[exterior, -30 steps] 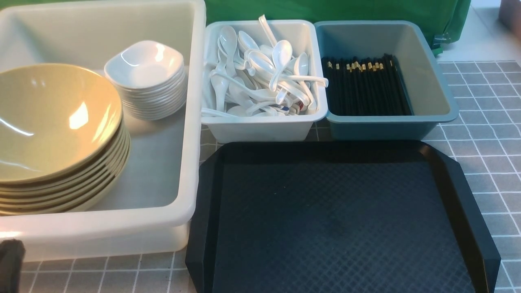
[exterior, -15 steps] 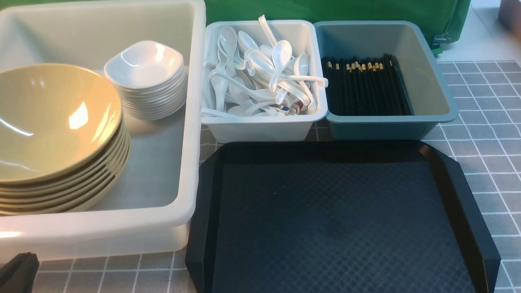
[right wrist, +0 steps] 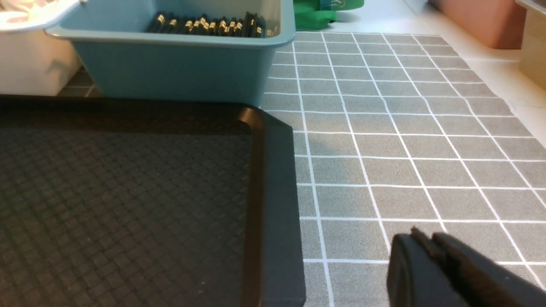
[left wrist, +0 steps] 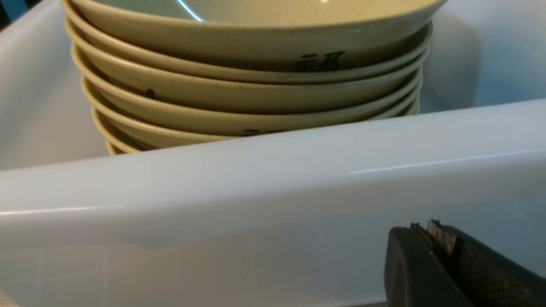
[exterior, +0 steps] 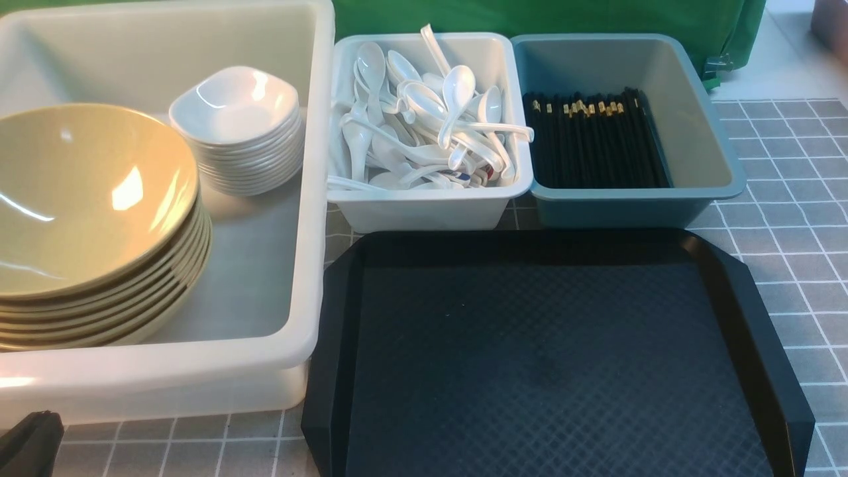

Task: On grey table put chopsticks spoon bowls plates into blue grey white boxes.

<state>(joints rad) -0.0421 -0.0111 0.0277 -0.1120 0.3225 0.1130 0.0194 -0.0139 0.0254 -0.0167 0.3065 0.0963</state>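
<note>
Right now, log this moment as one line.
bowls, plates in tub | tray bare | left gripper, right gripper shut, idle

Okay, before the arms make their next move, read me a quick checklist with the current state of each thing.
1. Bowls stacked in the large tub: ok.
2. Plates stacked beside them, same tub: ok.
3. Spoons in the white box: ok.
4. Chopsticks in the blue-grey box: ok.
5. Black tray bare: ok.
6. Left tool and right tool shut, holding nothing: ok.
</note>
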